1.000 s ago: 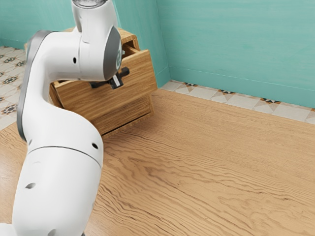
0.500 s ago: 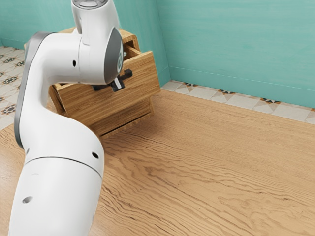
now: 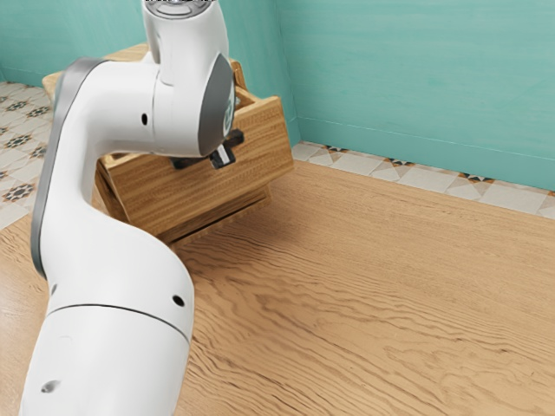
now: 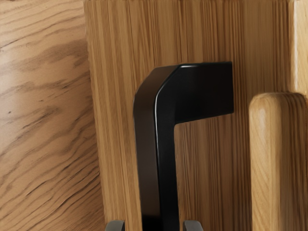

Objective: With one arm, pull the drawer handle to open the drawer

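The cabinet (image 3: 130, 61) is sitting at the back of the wooden bench (image 3: 390, 286), near the corner of the teal wall (image 3: 416, 69). Its drawer (image 3: 256, 143) is standing partly out of the cabinet's front, so a dark gap is showing between the drawer's top edge and the cabinet's top.

The white arm (image 3: 113, 225) is rising in front of the cabinet and bending over toward it. It is putting the gripper (image 3: 217, 157) right against the drawer's front panel. The black drawer handle (image 3: 232, 138) is lying across that panel, with its ends poking out on either side of the hand.

In the wrist view, the handle (image 4: 154, 159) is running as a black bar with a bent end over the drawer's wood grain (image 4: 115, 96). The fingers (image 4: 114, 225) are sitting on its two sides, standing apart around the bar. The bench (image 4: 43, 120) is showing beyond the drawer's edge.
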You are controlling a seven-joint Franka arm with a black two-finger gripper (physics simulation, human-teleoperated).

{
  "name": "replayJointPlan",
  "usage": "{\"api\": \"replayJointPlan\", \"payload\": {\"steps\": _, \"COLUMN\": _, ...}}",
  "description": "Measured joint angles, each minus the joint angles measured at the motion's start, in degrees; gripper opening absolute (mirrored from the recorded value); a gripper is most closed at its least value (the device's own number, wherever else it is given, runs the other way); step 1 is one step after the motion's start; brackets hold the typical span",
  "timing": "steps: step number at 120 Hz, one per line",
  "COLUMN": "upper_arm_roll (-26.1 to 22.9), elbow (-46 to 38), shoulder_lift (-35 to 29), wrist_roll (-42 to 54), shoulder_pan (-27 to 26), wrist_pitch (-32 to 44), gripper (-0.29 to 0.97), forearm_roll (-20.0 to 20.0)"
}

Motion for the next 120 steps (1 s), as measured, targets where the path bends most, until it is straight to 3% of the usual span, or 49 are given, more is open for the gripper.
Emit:
{"api": "replayJointPlan", "payload": {"steps": 109, "upper_arm_roll": 2.80, "elbow": -1.66, "shoulder_lift": -1.38, "wrist_roll": -2.70, "shoulder_pan": -5.82, "wrist_pitch": -2.31, "gripper": 0.08, "forearm_roll": 0.08}}
{"api": "replayJointPlan", "payload": {"steps": 120, "upper_arm_roll": 3.46, "elbow": 0.25, "shoulder_lift": -1.22, "wrist_roll": -2.95, "shoulder_pan": -6.24, "wrist_pitch": -2.37, "gripper": 0.13, "forearm_roll": 0.11}}
